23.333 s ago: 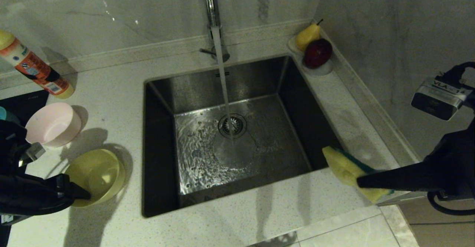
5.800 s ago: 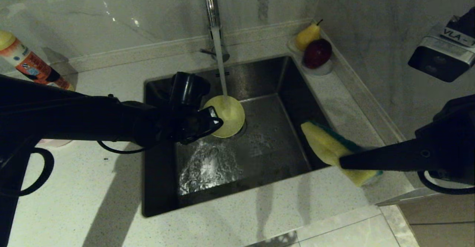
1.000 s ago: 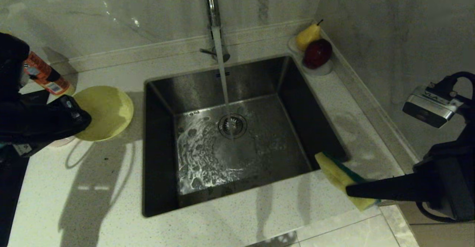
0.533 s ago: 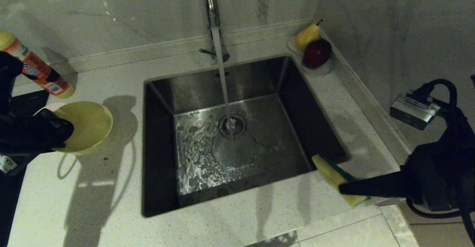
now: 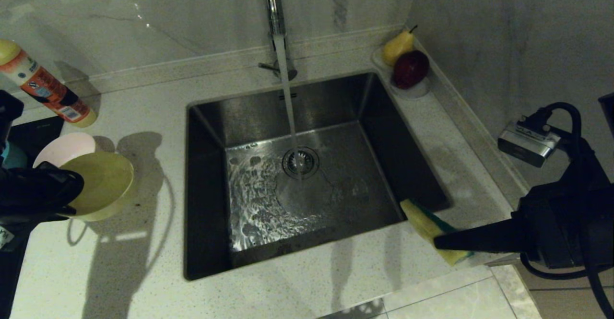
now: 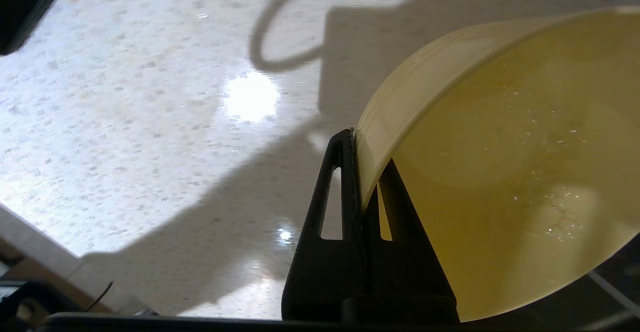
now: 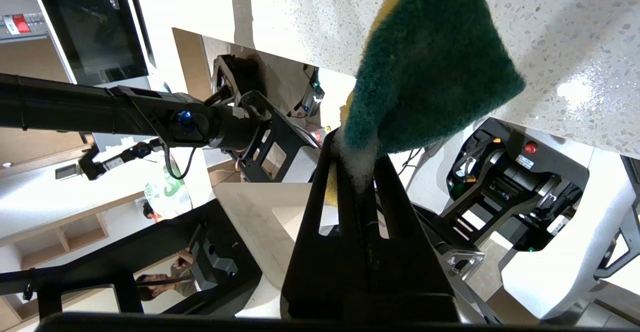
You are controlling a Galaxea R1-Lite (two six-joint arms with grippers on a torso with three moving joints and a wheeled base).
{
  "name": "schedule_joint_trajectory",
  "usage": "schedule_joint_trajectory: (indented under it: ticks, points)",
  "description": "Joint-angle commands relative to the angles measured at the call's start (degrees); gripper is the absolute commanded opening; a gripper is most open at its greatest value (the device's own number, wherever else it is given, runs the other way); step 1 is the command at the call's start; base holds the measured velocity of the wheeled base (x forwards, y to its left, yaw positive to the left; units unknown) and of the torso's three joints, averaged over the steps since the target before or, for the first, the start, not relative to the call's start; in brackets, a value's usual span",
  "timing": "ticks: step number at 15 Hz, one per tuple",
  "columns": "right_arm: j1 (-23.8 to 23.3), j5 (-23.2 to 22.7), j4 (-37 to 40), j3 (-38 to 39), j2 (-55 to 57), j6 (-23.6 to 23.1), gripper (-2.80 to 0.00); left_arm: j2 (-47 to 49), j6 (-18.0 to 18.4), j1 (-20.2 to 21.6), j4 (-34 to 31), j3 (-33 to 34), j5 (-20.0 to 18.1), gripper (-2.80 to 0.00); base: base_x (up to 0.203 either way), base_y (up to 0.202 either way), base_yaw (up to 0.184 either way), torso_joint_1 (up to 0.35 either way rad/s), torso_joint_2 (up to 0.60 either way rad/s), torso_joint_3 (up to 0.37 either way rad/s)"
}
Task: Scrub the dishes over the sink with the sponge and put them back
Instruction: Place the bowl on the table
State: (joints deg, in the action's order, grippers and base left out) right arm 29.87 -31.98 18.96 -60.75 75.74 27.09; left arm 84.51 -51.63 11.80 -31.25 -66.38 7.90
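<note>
One sink (image 5: 336,117) lies before me, with water running from one tap (image 5: 273,7) onto its drain. I count three bowls at my left: one yellow bowl (image 5: 103,182) held above the counter, one pink bowl (image 5: 64,148) just behind it, and a teal one (image 5: 12,156) mostly hidden. My left gripper (image 5: 72,192) is clamped on the rim of the yellow bowl. My right gripper (image 5: 443,242) pinches the one sponge (image 5: 424,223) over the near right corner of the sink.
</note>
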Motion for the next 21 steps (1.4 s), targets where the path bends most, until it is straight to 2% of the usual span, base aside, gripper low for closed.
schedule_joint_trajectory:
  ticks: [1, 13, 16, 17, 21]
  points:
    - [0.1, -0.2, 0.2, -0.1, -0.2, 0.2, -2.8, 0.2, -0.3, 0.7, 0.0, 1.6, 0.1, -2.8, 0.0, 0.0, 0.0, 0.0, 0.0, 0.0]
    - [0.0, -0.3, -0.1, 1.2, -0.3, 0.1, -2.8, 2.8, -0.3, 1.3, 0.8, 5.4, 0.5, -2.8, 0.0, 0.0, 0.0, 0.0, 0.0, 0.0]
    - [0.1, -0.3, 0.0, 1.5, -1.3, 0.1, -2.8, 3.5, -0.3, 1.5, 3.8, 6.8, 0.7, -2.8, 0.0, 0.0, 0.0, 0.0, 0.0, 0.0]
    - [0.1, -0.5, 0.0, 1.6, -1.5, 0.2, -2.8, 4.0, -0.2, 1.5, 5.5, 7.5, 0.7, 0.0, 0.0, 0.0, 0.0, 0.0, 0.0, 0.0]
    - [0.1, -0.5, -0.2, 1.9, -0.9, 0.1, -2.8, 3.1, -0.3, 1.6, 6.0, 5.9, 0.5, 0.0, 0.0, 0.0, 0.0, 0.0, 0.0, 0.0]
